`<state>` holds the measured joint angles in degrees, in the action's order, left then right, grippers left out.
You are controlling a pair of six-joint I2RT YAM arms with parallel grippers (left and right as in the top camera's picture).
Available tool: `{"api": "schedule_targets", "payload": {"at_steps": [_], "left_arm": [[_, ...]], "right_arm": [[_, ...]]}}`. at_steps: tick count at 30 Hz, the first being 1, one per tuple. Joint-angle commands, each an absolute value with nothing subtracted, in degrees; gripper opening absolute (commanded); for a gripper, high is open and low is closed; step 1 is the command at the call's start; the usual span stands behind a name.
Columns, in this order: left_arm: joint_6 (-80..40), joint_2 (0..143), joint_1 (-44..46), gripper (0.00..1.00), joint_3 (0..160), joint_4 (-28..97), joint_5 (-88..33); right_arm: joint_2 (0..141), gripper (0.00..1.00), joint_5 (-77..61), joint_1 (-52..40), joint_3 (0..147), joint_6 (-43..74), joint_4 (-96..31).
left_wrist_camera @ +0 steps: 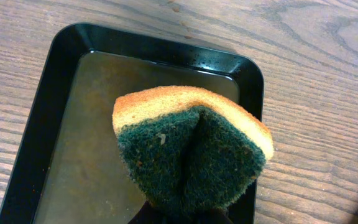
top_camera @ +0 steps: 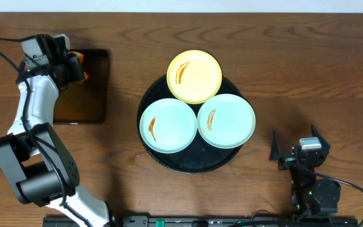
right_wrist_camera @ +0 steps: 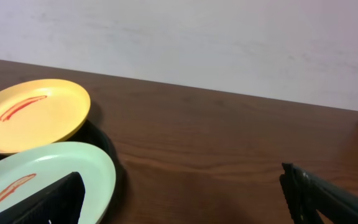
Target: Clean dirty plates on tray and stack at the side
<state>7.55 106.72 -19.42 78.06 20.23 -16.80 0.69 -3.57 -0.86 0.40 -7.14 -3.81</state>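
- Left gripper (top_camera: 70, 63) clamps a folded yellow-green sponge (left_wrist_camera: 191, 149) above the small rectangular black tray (left_wrist_camera: 86, 106), ready to wipe.
- Three sauce-smeared round plates (top_camera: 168, 125) sit on the large round black tray (top_camera: 194, 165); right gripper (top_camera: 301, 148) stands wide open, empty, beside it.

Sponge (left_wrist_camera: 191, 149) hides my left gripper (top_camera: 74, 68) in its wrist view; I see the small tray (left_wrist_camera: 45, 106) cut off at the bottom edge.

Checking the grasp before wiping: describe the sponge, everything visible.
The sponge has a yellow-orange foam layer and a dark green scouring layer with pale specks. It is squeezed into a fold, green face creased down the middle, by the shut left gripper, over the small black tray. Whether it touches the tray is unclear.
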Motion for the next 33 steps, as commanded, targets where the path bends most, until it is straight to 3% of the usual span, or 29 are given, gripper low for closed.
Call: {"api": "schedule_targets", "payload": {"at_steps": [1, 17, 21, 28, 33], "left_arm": [[7.90, 104.95, -19.70, 0.07, 78.59, 20.29, -17.34], [7.92, 80.58, -19.70, 0.07, 78.87, 12.34, -17.32], [7.92, 83.79, -19.70, 0.07, 77.43, 13.39, -13.67], [7.84, 102.78, -19.70, 0.07, 76.18, 16.12, -9.87], [6.57, 98.56, -19.20, 0.08, 77.80, 15.99, -10.02]], "right_arm": [[0.38, 0.99, -3.44, -0.40, 0.32, -7.79, -4.05], [0.38, 0.99, -3.44, -0.40, 0.32, -7.79, -4.05], [0.38, 0.99, -3.44, -0.40, 0.32, -7.79, -4.05], [0.38, 0.99, -3.44, -0.40, 0.32, -7.79, -4.05], [0.38, 0.99, -3.44, -0.40, 0.32, -7.79, -4.05]]}}
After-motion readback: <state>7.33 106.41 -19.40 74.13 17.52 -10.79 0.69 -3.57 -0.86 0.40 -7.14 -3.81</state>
